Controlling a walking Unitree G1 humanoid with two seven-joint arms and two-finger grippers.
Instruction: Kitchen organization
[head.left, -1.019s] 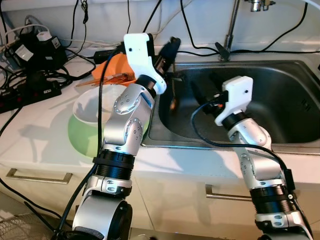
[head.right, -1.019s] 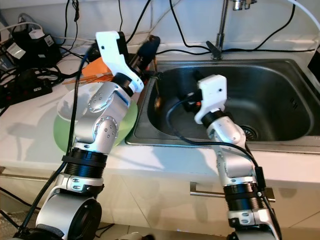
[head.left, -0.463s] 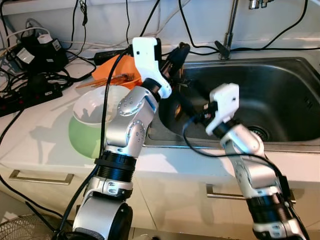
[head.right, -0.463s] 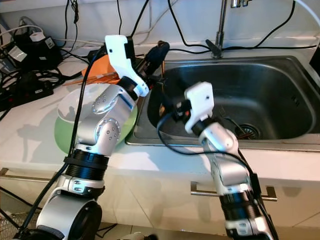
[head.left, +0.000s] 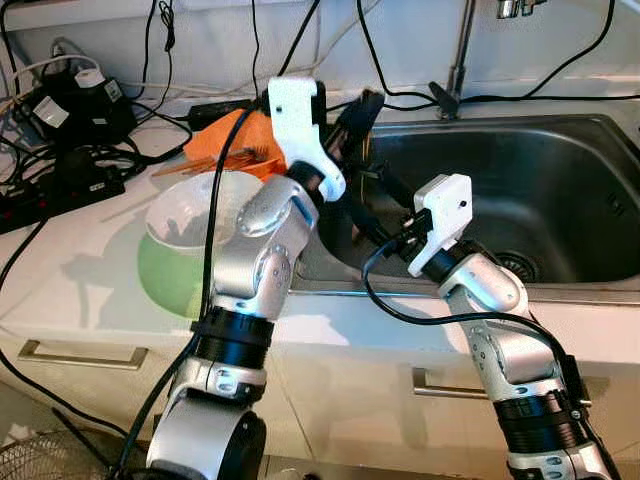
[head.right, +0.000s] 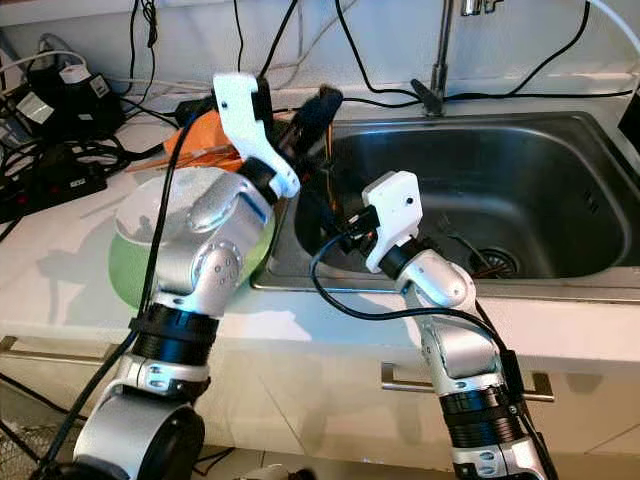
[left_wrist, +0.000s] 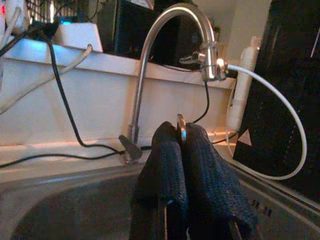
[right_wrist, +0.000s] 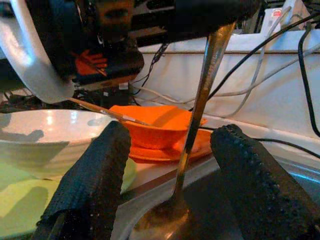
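Pinching 1 spoon (right_wrist: 200, 105): left gripper (left_wrist: 182, 145) over sink (head.left: 560, 170); right gripper (right_wrist: 170, 165) jaws spread around it.

Bright even indoor light, soft shadows on the white counter (head.left: 80, 290), sharp head views, blurred close wrist foregrounds

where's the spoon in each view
Right wrist view: spoon hangs between the open right gripper's fingers.
Left wrist view: handle tip pinched in the shut left gripper.
Left eye view: hanging below the left gripper, over the sink's left edge.
Right eye view: same place.
Shared landmark: the sink.
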